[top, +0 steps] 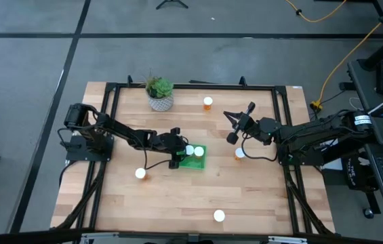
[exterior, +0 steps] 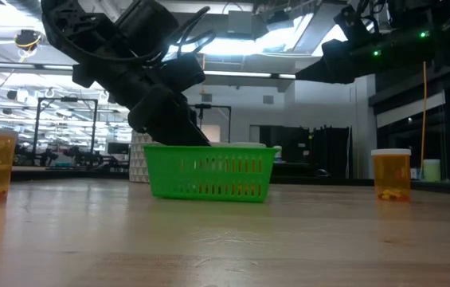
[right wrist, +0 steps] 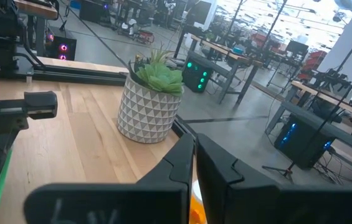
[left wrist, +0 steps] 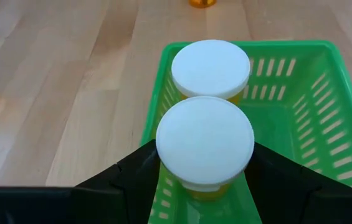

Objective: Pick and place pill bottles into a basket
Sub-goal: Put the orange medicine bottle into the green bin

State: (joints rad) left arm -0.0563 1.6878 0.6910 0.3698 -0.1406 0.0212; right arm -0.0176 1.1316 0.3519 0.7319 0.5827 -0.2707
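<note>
The green basket (top: 196,161) (left wrist: 300,93) stands at the table's middle. Two pill bottles with white caps are upright inside it, by its far wall. The right one (left wrist: 211,67) stands free on the basket's floor. The left one (left wrist: 205,140) (top: 190,150) is between the fingers of my left gripper (left wrist: 205,171) (top: 184,155), which is shut on it. My right gripper (top: 235,123) (right wrist: 194,158) hangs shut and empty above the table's right half, pointing toward the potted plant. My left gripper pinches the left bottle between its two fingers, one on either side of the orange body (left wrist: 204,191) just under the cap, which hides the contact itself. The fingers (left wrist: 132,177) slant down from the table's left. The bottle is upright inside the basket; its bottom is hidden.
Loose bottles stand on the table at the far middle (top: 207,103), right of the basket (top: 240,154), left of it (top: 140,173) and near the front edge (top: 219,216). A potted plant (top: 159,95) (right wrist: 149,102) stands at the far left. A black frame rims the table.
</note>
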